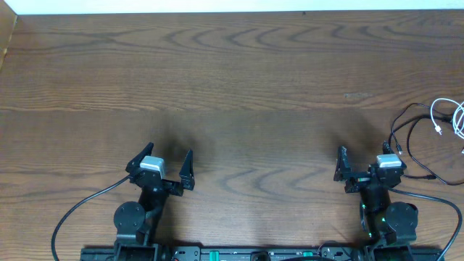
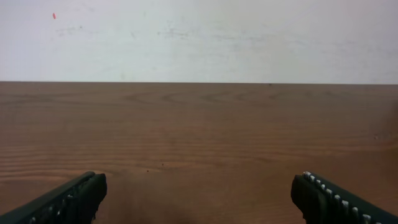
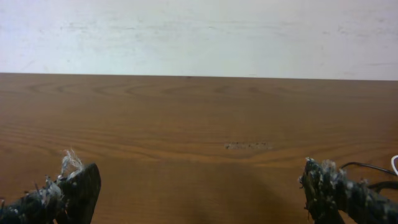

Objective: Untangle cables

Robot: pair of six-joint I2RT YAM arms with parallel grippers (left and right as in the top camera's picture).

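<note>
Both claws, left (image 1: 166,168) and right (image 1: 364,165), hang spread apart and empty above the brown wood-grain counter (image 1: 239,87), while the thin white cord (image 1: 448,116) and thin black cord (image 1: 406,130) lie tangled at the far right edge, so a reach risks dragging them off.

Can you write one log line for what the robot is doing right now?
left gripper: open, empty | right gripper: open, empty | white cable and black cable: far right on table, untouched
</note>
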